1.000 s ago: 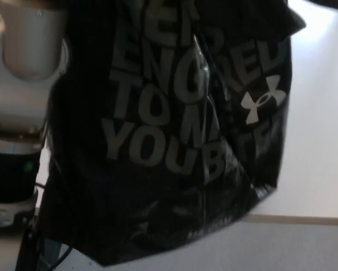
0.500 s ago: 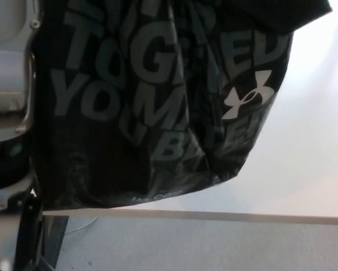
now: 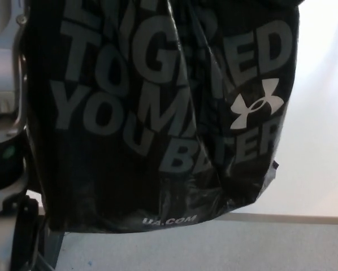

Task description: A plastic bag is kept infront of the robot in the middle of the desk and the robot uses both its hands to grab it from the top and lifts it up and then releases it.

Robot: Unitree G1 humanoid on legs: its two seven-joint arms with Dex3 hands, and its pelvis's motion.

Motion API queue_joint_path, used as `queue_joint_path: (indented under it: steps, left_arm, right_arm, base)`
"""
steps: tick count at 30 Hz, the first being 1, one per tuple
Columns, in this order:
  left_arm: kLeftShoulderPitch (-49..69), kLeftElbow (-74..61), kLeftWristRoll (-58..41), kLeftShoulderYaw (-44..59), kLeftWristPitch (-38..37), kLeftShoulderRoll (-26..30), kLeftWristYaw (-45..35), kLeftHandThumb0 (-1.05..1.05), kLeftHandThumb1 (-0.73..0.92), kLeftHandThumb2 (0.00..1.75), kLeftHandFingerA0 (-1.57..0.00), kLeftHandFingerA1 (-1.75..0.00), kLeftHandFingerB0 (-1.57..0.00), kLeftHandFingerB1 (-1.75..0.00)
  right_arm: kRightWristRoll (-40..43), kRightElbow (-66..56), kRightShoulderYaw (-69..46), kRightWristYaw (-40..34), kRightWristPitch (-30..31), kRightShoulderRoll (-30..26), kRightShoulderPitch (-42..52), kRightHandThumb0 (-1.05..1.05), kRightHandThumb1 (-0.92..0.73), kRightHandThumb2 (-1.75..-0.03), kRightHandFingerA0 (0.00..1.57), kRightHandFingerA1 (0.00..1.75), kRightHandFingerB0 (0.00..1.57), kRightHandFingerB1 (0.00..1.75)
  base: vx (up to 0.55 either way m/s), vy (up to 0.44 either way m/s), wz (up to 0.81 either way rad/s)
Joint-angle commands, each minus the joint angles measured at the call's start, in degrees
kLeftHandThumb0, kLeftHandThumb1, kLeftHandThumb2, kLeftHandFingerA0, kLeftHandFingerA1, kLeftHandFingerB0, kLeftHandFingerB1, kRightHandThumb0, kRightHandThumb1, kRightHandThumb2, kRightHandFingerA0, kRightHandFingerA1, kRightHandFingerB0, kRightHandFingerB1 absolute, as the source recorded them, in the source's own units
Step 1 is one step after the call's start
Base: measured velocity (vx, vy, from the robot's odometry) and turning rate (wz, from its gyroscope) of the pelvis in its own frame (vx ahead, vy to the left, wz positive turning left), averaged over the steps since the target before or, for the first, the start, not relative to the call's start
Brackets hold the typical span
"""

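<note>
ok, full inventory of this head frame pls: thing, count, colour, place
plastic bag: 1, black with grey-white lettering, a white logo and "UA.COM" near its bottom edge; fills most of the frame, left and centre, top cut off by the frame.
desk: 1, white top with a pale edge strip; right side, behind the bag, edge running along the lower right.
floor: light grey; bottom of frame, below the desk edge.
robot body parts: white and grey shells with dark sections; far left edge, partly hidden by the bag.
robot hands: none visible in this frame; the bag's top, where it would be held, lies outside the picture.
</note>
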Motion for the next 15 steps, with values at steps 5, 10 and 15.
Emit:
queue_joint_path:
  steps: [5, 10, 15]
  left_arm:
    - [2.9, 5.4, 0.2, 0.0, -2.2, 2.5, -0.1, -0.47, 0.86, 0.64, -1.03, -1.75, -0.79, -1.75]
    - [3.1, 11.1, 1.0, 0.0, -3.5, 4.9, 0.5, -0.42, 0.82, 0.64, -0.94, -1.75, -0.8, -1.47]
    - [2.2, 19.7, 5.1, 0.0, -3.9, 7.3, 5.0, -0.36, 0.81, 0.63, -0.93, -1.75, -0.78, -1.53]
  right_arm:
    - [-5.8, 16.5, 0.2, -3.5, -5.4, -2.2, -3.8, -0.5, -0.82, -0.66, 1.01, 1.69, 0.84, 1.56]
    - [-9.6, 30.4, 1.4, -6.8, -7.8, -3.5, -8.1, -0.55, -0.78, -0.71, 0.91, 1.71, 0.76, 1.56]
    - [-11.5, 45.0, 1.1, -13.6, -6.6, -2.7, -15.9, -0.51, -0.82, -0.66, 1.0, 1.61, 0.74, 1.56]
  base:
    - [0.0, 0.0, 0.0]
    - [0.0, 0.0, 0.0]
    - [0.0, 0.0, 0.0]
